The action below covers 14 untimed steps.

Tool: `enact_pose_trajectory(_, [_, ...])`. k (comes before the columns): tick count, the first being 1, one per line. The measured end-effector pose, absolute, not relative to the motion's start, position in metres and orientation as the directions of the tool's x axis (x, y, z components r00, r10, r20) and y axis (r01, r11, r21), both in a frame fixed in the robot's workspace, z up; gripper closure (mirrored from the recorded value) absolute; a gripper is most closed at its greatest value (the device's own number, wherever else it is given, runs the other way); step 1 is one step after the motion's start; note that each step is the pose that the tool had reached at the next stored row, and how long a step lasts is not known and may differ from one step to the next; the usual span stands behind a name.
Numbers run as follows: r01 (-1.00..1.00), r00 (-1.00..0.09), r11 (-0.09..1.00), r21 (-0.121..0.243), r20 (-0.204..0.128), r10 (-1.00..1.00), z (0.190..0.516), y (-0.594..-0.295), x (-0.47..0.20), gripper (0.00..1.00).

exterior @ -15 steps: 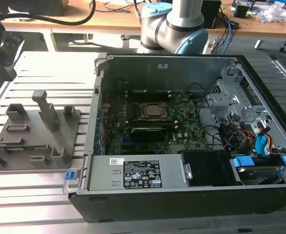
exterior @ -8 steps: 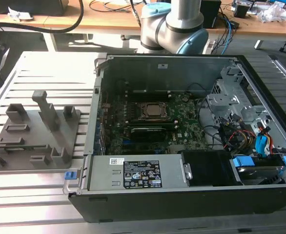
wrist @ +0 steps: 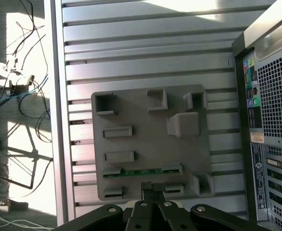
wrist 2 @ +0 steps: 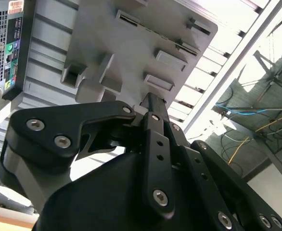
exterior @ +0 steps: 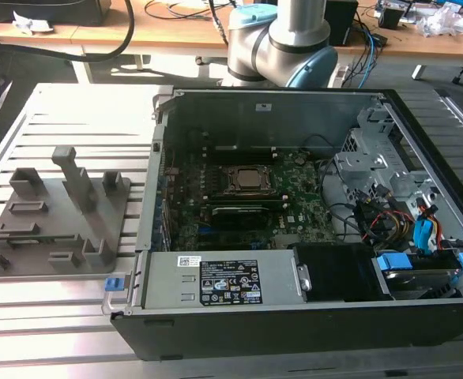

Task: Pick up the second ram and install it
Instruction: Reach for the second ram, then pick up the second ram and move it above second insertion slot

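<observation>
One ram [wrist: 143, 171] is seen in the first wrist view, a thin green strip standing on its long edge in the grey tray [wrist: 141, 115]. It is held between two low end blocks near the tray's edge. The gripper [wrist: 152, 186] is poised over the tray, with its tips well above the ram and not seen to touch it. In both wrist views the fingers [wrist 2: 151, 108] are drawn together, and nothing is gripped between them. In the exterior view the tray [exterior: 58, 237] is set on the slatted table [exterior: 73, 118], to the exterior view's left of the open case [exterior: 295, 332]. Inside the case the square socket [exterior: 247, 180] is exposed. The arm [exterior: 295, 31] is seen behind the case.
</observation>
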<state>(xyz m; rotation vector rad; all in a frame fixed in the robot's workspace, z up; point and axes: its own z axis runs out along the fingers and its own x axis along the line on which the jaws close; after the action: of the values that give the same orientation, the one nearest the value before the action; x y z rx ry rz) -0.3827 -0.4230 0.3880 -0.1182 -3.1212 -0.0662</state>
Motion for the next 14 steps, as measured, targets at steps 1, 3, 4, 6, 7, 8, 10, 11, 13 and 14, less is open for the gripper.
enact_pose_trajectory(1, [0.076,-0.997,0.996,0.042,0.019,0.075,0.388,-0.423,-0.3827,0.89])
enact_pose_trajectory(3, [0.076,-0.997,0.996,0.042,0.019,0.075,0.3881,-0.423,-0.3827,0.89])
enact_pose_trajectory(4, [0.076,-0.997,0.996,0.042,0.019,0.075,0.3881,-0.423,-0.3827,0.89])
enact_pose_trajectory(6, [0.076,-0.997,0.996,0.042,0.02,0.075,0.3881,-0.423,-0.3827,0.89])
enact_pose_trajectory(7, [0.076,-0.997,0.996,0.042,0.02,0.075,0.3881,-0.423,-0.3827,0.89])
enact_pose_trajectory(8, [0.076,-0.997,0.996,0.042,0.02,0.075,0.3881,-0.423,-0.3827,0.89])
enact_pose_trajectory(10, [0.076,-0.997,0.996,0.042,0.02,0.075,0.3881,-0.423,-0.3827,0.89])
enact_pose_trajectory(11, [0.075,-0.997,0.996,0.041,0.02,0.074,0.3881,-0.423,-0.3827,0.89])
enact_pose_trajectory(13, [0.048,-0.999,0.998,0.041,0.02,0.047,0.388,-0.423,-0.3827,0.89])
enact_pose_trajectory(14, [0.034,-0.999,0.999,0.041,0.02,0.034,0.388,-0.423,-0.3827,0.89])
